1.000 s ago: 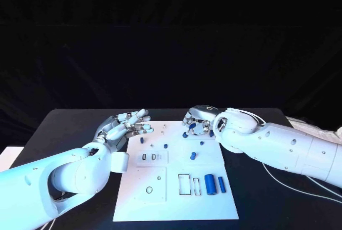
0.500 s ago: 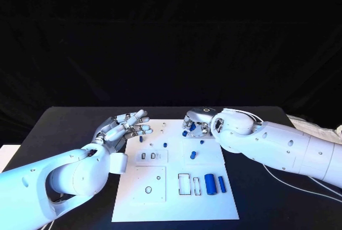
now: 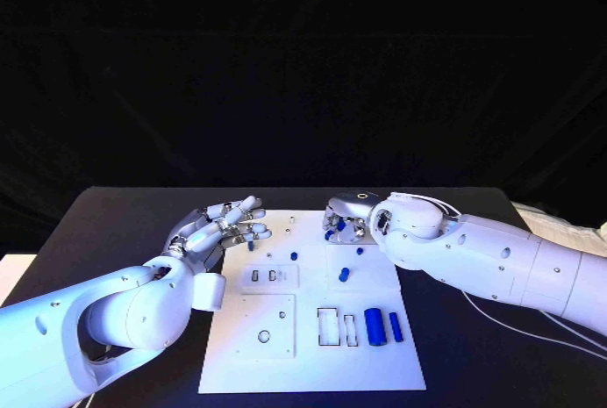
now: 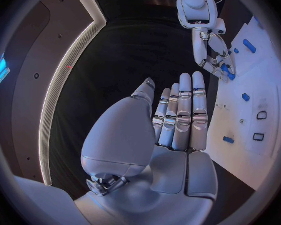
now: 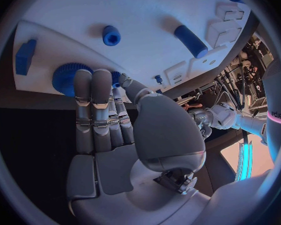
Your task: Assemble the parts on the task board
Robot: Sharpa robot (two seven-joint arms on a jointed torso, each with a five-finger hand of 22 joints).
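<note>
The white task board (image 3: 310,355) lies mid-table with small blue parts on it. My right hand (image 3: 344,215) is at the board's far edge. In the right wrist view its fingers (image 5: 93,100) lie over a blue toothed wheel (image 5: 62,80) at the board's corner (image 5: 147,10), and the thumb closes in from the other side. My left hand (image 3: 225,224) hovers over the board's far left corner, fingers straight and close together, holding nothing. The left wrist view shows that palm (image 4: 172,120), with the right hand (image 4: 209,50) beyond it, blue at its fingertips.
Two blue cylinders (image 3: 374,322) lie side by side on the board's near right, next to narrow slots (image 3: 326,326). Short blue pegs (image 3: 344,273) stand mid-board, another (image 3: 294,255) left of them. White cables (image 3: 544,325) trail across the table at the right.
My right hand has edged slightly left and toward the board's far edge with the blue wheel under its fingers. The left hand has barely moved.
</note>
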